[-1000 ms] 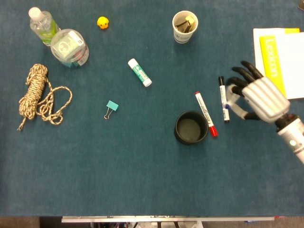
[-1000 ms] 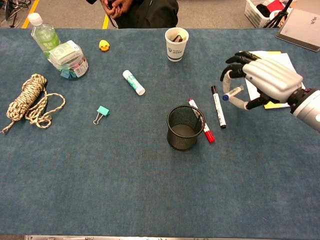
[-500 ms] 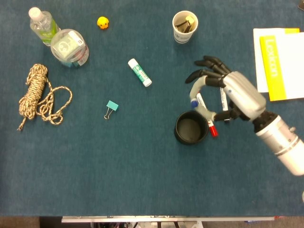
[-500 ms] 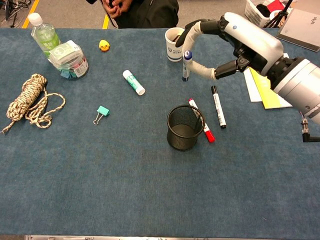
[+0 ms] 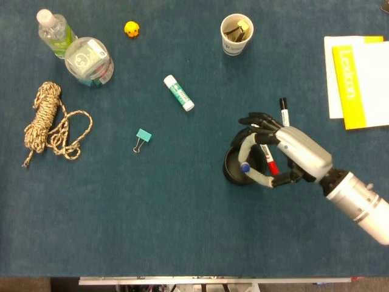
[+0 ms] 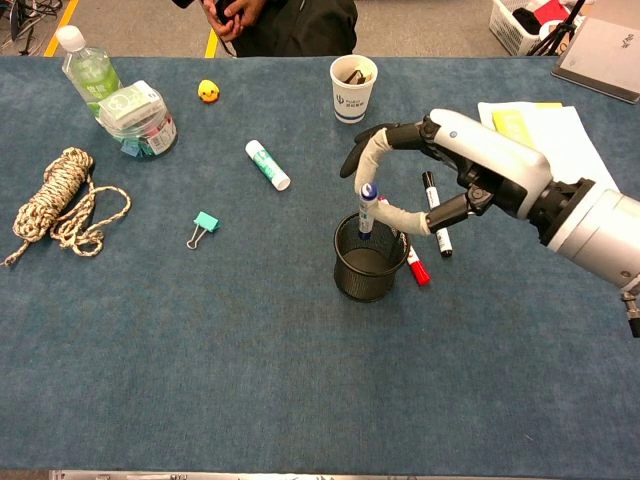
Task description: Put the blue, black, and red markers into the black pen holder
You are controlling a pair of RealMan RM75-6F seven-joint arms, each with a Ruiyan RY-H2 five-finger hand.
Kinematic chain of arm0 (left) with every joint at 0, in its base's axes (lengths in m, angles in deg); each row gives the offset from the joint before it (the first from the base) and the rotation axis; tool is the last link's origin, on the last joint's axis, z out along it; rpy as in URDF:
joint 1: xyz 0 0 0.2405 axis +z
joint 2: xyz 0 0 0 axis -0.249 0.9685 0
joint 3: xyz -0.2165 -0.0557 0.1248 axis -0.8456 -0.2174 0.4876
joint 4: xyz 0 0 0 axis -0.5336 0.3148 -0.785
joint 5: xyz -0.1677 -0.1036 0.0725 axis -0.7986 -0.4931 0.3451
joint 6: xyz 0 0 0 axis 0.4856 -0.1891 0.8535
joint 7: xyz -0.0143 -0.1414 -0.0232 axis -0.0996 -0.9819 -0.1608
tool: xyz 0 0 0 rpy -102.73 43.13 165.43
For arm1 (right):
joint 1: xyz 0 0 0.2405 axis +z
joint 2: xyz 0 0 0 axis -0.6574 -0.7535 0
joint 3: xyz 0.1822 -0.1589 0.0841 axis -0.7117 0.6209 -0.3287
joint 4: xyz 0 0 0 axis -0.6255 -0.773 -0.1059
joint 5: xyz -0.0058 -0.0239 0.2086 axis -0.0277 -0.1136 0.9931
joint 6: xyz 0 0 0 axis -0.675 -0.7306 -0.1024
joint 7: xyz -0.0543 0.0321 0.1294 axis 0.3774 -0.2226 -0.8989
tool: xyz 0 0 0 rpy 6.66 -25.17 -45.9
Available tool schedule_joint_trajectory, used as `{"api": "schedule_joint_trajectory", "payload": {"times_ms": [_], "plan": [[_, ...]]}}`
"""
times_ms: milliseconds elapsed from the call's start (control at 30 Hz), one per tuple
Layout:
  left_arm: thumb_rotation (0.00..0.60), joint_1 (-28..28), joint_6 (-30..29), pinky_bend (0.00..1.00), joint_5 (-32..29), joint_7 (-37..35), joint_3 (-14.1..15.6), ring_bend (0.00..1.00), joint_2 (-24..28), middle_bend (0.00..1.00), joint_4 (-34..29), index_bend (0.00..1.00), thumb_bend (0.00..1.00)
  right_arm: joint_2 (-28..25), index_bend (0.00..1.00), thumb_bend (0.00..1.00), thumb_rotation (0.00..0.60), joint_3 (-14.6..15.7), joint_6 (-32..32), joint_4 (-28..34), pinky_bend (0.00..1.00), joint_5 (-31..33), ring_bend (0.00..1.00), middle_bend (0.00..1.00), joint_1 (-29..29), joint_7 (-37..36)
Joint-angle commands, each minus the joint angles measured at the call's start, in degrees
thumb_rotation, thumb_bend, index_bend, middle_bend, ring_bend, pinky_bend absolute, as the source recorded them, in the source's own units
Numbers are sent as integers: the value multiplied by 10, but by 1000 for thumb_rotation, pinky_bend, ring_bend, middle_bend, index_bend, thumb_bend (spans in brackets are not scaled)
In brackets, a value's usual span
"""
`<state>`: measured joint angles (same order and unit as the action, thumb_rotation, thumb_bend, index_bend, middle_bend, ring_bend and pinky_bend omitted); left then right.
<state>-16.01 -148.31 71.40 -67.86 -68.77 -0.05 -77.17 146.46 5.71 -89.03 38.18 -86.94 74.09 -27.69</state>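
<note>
My right hand (image 5: 293,156) (image 6: 472,168) pinches the blue marker (image 5: 244,166) (image 6: 367,212) between thumb and a finger. The marker stands upright, blue cap on top, with its lower end dipping into the mouth of the black mesh pen holder (image 5: 230,168) (image 6: 365,282). The red marker (image 5: 271,160) (image 6: 415,266) lies on the cloth just right of the holder, partly under my hand. The black marker (image 5: 283,111) (image 6: 428,186) lies a little further right, its lower part hidden by my fingers. No left hand shows in either view.
A paper cup (image 5: 236,33) with small items stands behind. A glue stick (image 5: 179,92), a green binder clip (image 5: 142,138), a rope coil (image 5: 47,121), a plastic jar (image 5: 89,59), a bottle (image 5: 53,27) and a yellow duck (image 5: 132,28) lie left. Papers (image 5: 358,82) lie far right.
My right hand carried the blue marker from right of the other markers leftward, lifted it, turned it upright, then lowered it over the holder.
</note>
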Motion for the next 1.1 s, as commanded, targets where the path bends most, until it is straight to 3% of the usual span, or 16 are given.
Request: {"api": "schedule_joint_trajectory", "payload": {"times_ms": [33, 233, 433, 533, 767, 967, 1100], "plan": [[600, 0, 3, 128, -1, -1, 1, 280, -1, 310, 2, 265, 469, -1, 663, 367, 600, 7, 6, -11, 0, 5, 123, 359, -3, 0], [600, -4, 11, 128, 0, -2, 2, 280, -6, 310, 5, 265, 470, 22, 639, 368, 600, 22, 21, -54, 0, -13, 123, 350, 3, 20], [600, -1, 9, 128, -5, -5, 1, 280, -6, 310, 9, 265, 470, 34, 313, 303, 600, 26, 14, -90, 0, -39, 86, 256, 9, 51], [600, 1, 11, 128, -10, -7, 1, 280, -7, 310, 11, 265, 470, 32, 231, 278, 600, 21, 3, -98, 0, -41, 69, 233, 8, 52], [600, 0, 13, 128, -9, -12, -1, 281, -7, 310, 15, 265, 469, -4, 225, 279, 600, 10, -16, -99, 0, -48, 66, 232, 12, 65], [600, 1, 11, 128, -7, -16, -1, 281, -7, 310, 19, 265, 470, -24, 439, 283, 600, 15, -17, -181, 0, -67, 66, 262, 13, 155], [600, -1, 15, 128, -8, -15, 0, 281, -10, 310, 19, 265, 470, -27, 466, 281, 600, 36, 18, -225, 0, -79, 66, 263, 24, 197]]}}
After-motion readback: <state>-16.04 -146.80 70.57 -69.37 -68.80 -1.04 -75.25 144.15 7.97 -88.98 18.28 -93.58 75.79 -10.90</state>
